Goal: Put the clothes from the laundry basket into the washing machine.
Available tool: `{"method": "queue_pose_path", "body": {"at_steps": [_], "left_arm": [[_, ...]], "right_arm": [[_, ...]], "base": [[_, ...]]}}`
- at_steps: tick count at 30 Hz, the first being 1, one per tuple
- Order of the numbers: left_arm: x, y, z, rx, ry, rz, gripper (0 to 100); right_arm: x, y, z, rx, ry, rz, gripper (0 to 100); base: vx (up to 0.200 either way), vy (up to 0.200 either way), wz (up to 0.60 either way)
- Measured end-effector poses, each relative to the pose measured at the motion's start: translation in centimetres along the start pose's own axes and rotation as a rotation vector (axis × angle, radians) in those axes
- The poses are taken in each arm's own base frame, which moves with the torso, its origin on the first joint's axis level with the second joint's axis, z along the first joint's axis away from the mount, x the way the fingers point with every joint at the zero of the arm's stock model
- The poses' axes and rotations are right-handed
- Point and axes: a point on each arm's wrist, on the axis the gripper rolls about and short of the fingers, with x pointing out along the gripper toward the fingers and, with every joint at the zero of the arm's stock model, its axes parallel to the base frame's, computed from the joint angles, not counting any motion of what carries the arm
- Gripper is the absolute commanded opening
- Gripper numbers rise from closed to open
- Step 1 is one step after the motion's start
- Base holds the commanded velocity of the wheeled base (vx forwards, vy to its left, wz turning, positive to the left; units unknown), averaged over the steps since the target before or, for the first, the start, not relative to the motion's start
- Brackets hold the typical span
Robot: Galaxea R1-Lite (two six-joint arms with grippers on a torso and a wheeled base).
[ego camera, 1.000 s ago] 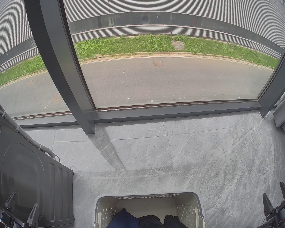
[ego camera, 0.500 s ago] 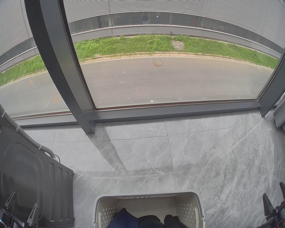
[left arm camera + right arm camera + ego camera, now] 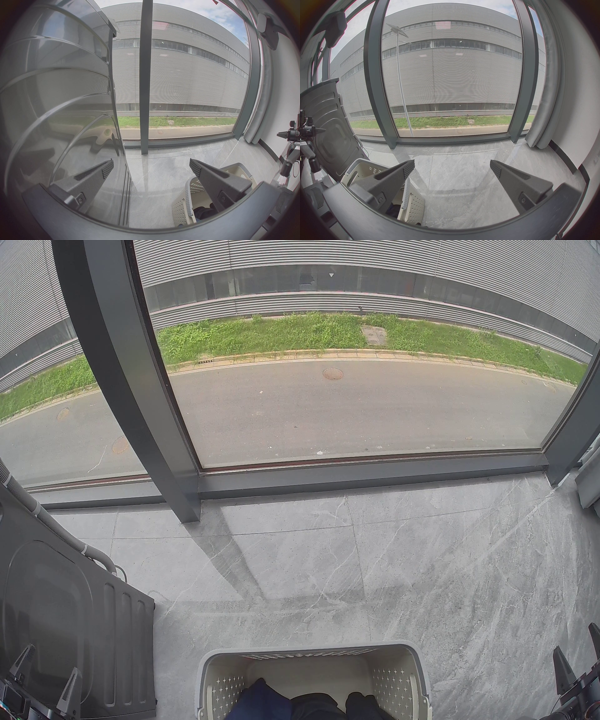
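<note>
A pale grey laundry basket [image 3: 412, 671] stands on the floor at the bottom centre of the head view, with dark blue and black clothes [image 3: 262, 705] lying in it. The dark grey washing machine [image 3: 69, 627] stands to the basket's left, its side panel facing me. My left gripper [image 3: 47, 684] hangs open in front of that panel, nothing between its fingers [image 3: 87, 181]. My right gripper [image 3: 578, 671] is open and empty out to the right of the basket [image 3: 412, 206]. The basket's rim [image 3: 187, 193] lies beside the left gripper [image 3: 150, 168].
A floor-to-ceiling window with a dark frame post [image 3: 131, 396] closes the space ahead. Grey marble floor tiles [image 3: 375, 559] spread between basket and window. A grey curtain [image 3: 547, 103] hangs at the right wall. A corrugated hose [image 3: 56, 527] runs along the washing machine.
</note>
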Motion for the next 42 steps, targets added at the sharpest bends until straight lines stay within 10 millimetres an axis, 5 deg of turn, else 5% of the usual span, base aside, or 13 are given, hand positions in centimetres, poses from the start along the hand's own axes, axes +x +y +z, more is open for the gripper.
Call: {"method": "queue_pose_path", "body": {"at_steps": [7, 42], "left_arm": [[0.0, 0.0, 0.0, 0.0, 0.001, 0.0, 100], [0.0, 0.0, -0.01, 0.0, 0.001, 0.0, 100]], "right_arm": [[0.0, 0.0, 0.0, 0.0, 0.0, 0.0, 100], [0.0, 0.0, 0.0, 0.0, 0.0, 0.001, 100]], "base": [[0.0, 0.0, 0.0], [-0.2, 0.0, 0.0]]}}
